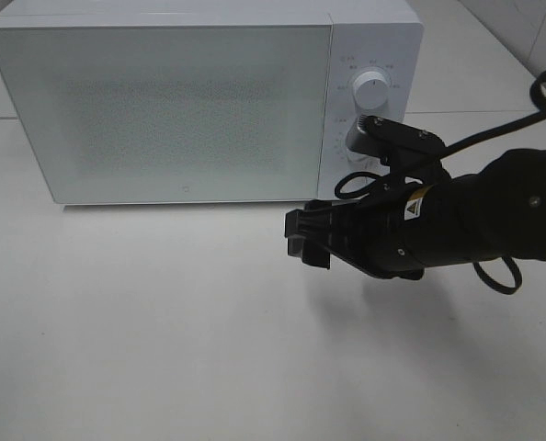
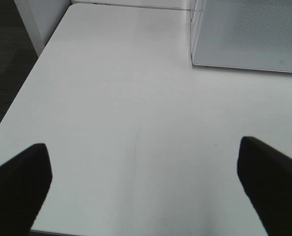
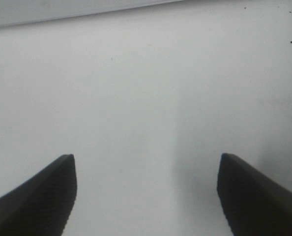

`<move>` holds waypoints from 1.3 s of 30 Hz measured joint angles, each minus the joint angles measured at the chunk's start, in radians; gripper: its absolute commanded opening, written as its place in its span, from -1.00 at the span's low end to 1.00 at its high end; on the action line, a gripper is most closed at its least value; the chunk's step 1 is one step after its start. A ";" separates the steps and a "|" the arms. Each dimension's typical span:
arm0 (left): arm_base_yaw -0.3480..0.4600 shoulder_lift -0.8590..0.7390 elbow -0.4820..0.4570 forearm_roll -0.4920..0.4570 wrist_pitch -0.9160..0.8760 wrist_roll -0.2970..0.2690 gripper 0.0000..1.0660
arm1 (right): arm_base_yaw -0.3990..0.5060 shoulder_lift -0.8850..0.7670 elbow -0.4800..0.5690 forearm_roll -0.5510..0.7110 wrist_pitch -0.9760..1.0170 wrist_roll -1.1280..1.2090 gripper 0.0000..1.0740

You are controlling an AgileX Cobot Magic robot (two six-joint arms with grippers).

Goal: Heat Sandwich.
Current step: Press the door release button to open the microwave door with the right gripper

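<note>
The sandwich is out of view in every frame. A white microwave point(image 1: 209, 101) with its door shut stands at the back of the white table point(image 1: 163, 322); its corner also shows in the left wrist view as microwave point(image 2: 249, 34). My right gripper point(image 1: 302, 237) hovers open just in front of the microwave's lower right, below the two dials point(image 1: 371, 95), pointing left with nothing between its fingers. In the right wrist view the right gripper point(image 3: 146, 196) has its jaws wide apart over bare table. My left gripper point(image 2: 143, 187) is open over bare table near the left edge.
The table's left edge point(image 2: 33, 73) drops to a dark floor. The black right arm point(image 1: 494, 216) and its cables point(image 1: 494, 129) cross the right side in front of the microwave's control panel.
</note>
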State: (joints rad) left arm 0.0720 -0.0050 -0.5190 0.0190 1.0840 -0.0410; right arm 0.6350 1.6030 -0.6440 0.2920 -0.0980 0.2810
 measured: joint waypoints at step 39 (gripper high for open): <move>0.000 0.000 0.000 0.000 0.000 0.000 0.83 | 0.000 -0.880 0.000 -0.191 1.140 -0.365 0.42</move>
State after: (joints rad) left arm 0.0720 -0.0050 -0.5190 0.0190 1.0840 -0.0410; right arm 0.6350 0.7230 -0.6440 0.1010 1.0420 -0.0840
